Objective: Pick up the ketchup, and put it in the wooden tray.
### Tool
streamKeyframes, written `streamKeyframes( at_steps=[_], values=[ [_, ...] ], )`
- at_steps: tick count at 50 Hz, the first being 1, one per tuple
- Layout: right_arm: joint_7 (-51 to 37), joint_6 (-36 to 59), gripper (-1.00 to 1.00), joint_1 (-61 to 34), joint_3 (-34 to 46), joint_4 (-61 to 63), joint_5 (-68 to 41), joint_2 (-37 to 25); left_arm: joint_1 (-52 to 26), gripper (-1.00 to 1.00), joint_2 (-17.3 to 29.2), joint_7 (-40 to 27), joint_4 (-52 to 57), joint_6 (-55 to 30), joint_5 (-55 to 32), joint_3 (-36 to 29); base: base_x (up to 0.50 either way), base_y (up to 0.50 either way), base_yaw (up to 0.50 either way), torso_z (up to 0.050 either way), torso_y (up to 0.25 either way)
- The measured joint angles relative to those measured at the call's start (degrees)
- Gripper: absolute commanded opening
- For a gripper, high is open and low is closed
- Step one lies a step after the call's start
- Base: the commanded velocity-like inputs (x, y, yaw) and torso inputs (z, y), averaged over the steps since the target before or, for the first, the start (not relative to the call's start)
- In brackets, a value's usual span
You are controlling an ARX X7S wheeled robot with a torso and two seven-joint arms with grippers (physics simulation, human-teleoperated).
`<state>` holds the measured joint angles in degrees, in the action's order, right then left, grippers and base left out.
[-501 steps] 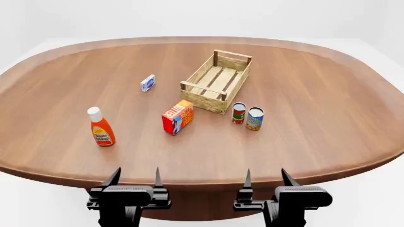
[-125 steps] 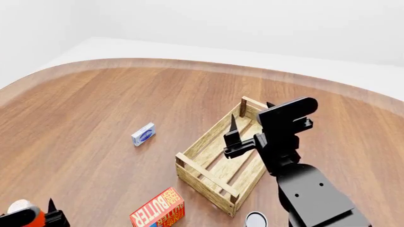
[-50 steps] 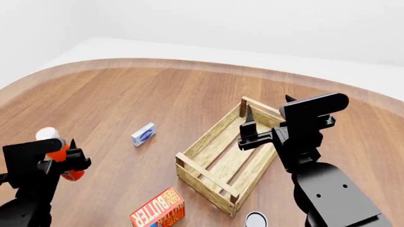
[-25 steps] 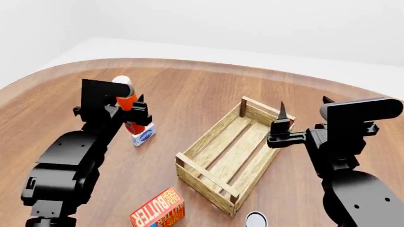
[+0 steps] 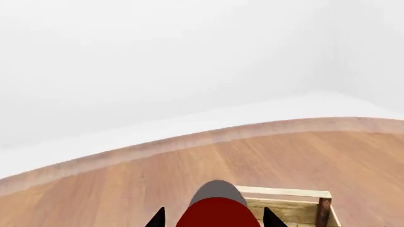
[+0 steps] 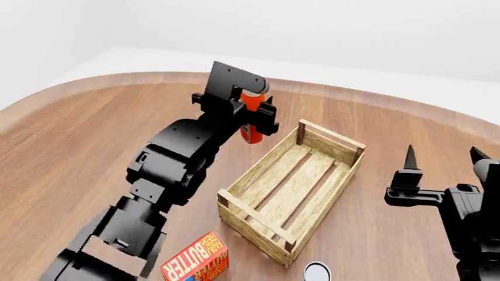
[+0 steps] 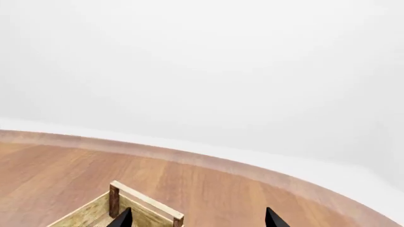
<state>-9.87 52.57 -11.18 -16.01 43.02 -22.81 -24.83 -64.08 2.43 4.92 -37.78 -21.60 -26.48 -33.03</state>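
My left gripper (image 6: 252,117) is clamped on the ketchup (image 6: 252,120), holding it in the air just beside the wooden tray (image 6: 293,190)'s far corner post. The tray holds nothing I can see. My right gripper (image 6: 441,171) hangs spread wide, holding nothing, off the tray's right side.

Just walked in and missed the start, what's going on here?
The robot's left gripper is holding the ketchup off the table, just beside the far left corner of the wooden tray and not yet over it. The tray is empty. The right gripper is open and empty, off to the tray's right side. A butter box and part of a can sit near the tray's close end.
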Motion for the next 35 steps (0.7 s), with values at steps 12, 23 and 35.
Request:
streamKeyframes(
  at_steps=[12,23,35],
  values=[
    [-0.9,1.0,1.00,3.4,-5.3,2.6,-1.1,0.0,-10.5,-1.00,-1.8,-7.3,-10.3,16.1,-32.0,-35.3,0.00,0.00,0.00,0.000,0.000],
    [-2.9,2.6,1.00,4.0,-7.0,3.7,-1.1,0.3,-14.4,-1.00,-2.2,-11.2,-11.7,22.2,-44.9,-49.7,0.00,0.00,0.00,0.000,0.001],
    [-4.9,4.0,1.00,3.9,-7.8,4.2,-0.8,0.8,-16.1,-1.00,-2.3,-14.1,-10.4,23.9,-49.7,-54.7,0.00,0.00,0.00,0.000,0.000]
  ],
)
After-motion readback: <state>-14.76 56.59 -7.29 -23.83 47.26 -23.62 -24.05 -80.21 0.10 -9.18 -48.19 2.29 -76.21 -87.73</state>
